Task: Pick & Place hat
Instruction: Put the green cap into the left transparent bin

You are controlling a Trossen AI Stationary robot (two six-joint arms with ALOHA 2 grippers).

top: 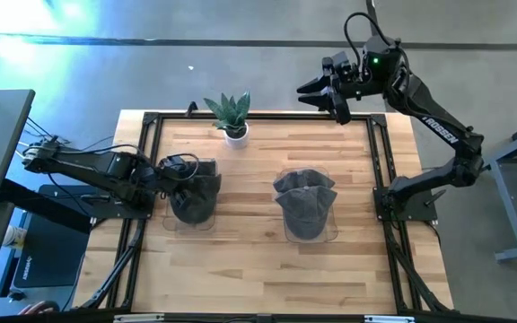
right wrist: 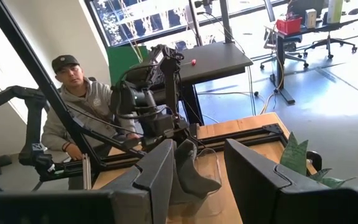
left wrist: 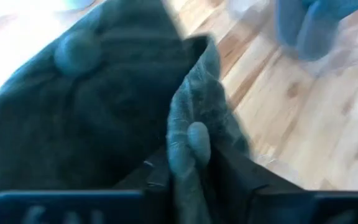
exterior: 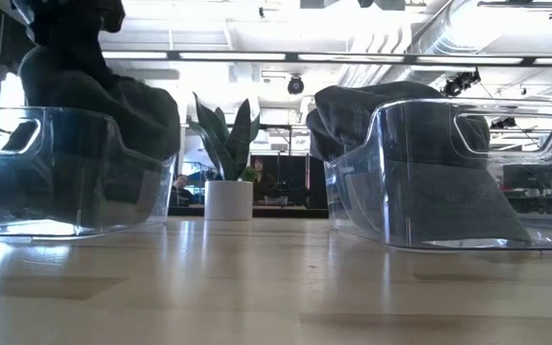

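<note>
At the left clear bin (top: 193, 208), left gripper (top: 170, 182) has its jaws pinching a fold of the dark grey hat (left wrist: 104, 118), which sits in that bin on the worktop (top: 249, 260). Judged: light, soft, limp felt-like cloth, button on the crown; best taken by a bunched fold or the brim. Beyond, a second hat (top: 305, 202) fills the right bin. Farthest, right gripper (top: 323, 97) hangs near the back edge, jaws spread, empty
</note>
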